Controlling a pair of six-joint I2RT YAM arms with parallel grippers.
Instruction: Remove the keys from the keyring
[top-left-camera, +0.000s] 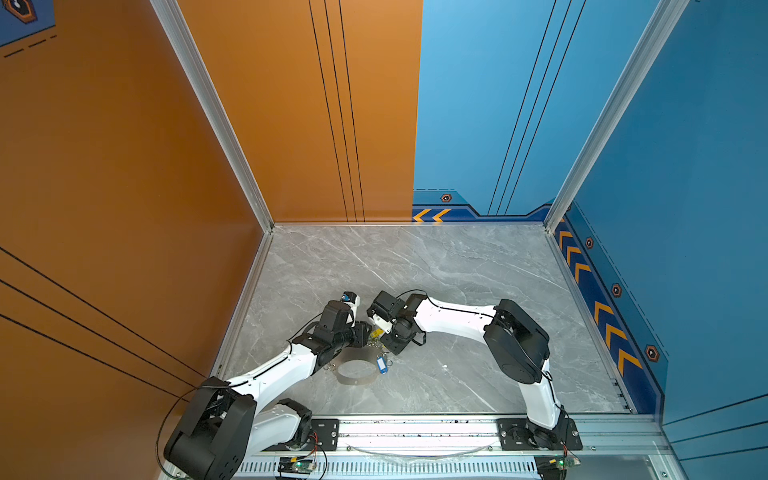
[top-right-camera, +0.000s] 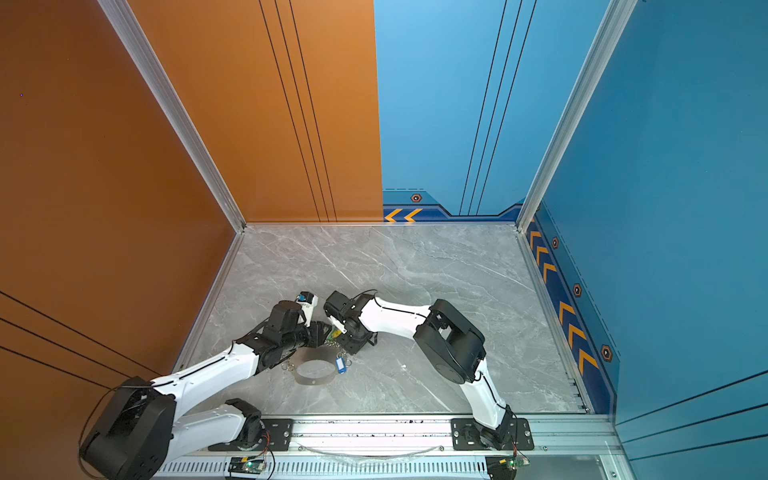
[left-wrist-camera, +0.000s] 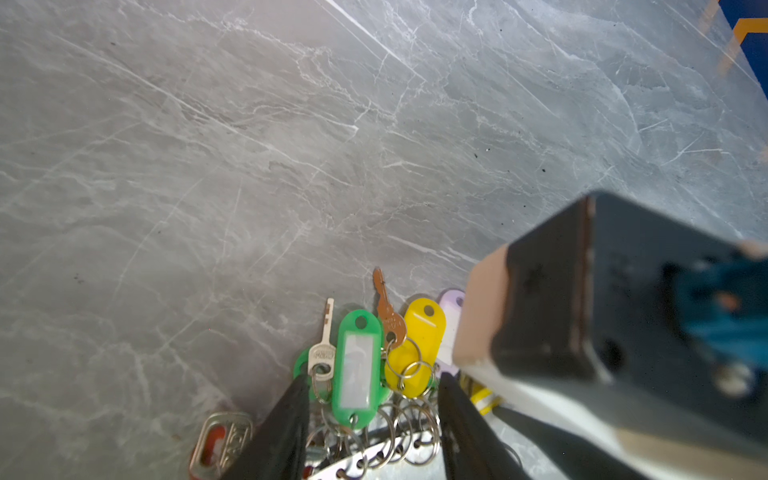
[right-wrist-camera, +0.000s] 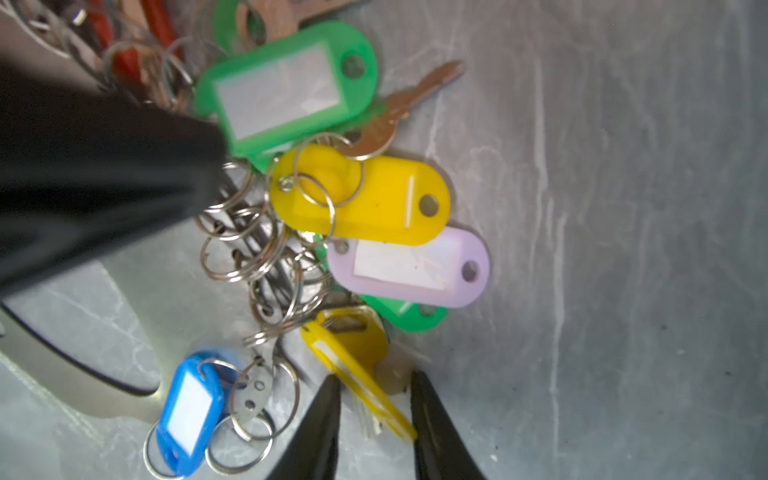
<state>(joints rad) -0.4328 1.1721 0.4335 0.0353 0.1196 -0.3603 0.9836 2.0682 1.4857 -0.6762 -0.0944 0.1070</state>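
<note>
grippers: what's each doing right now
left gripper: jaws apart around the keyring edge, grip cannot be told
right gripper: open, a yellow tag between its jaws

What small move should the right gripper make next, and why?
Probably close the right gripper fully on the tilted yellow tag. Its fingers stand on either side of that tag, but a firm pinch is not clear, and the tag seems joined through small rings to the keyring.

One keyring, two yellow tags, one blue tag, one lilac tag, at least two green tags.
</note>
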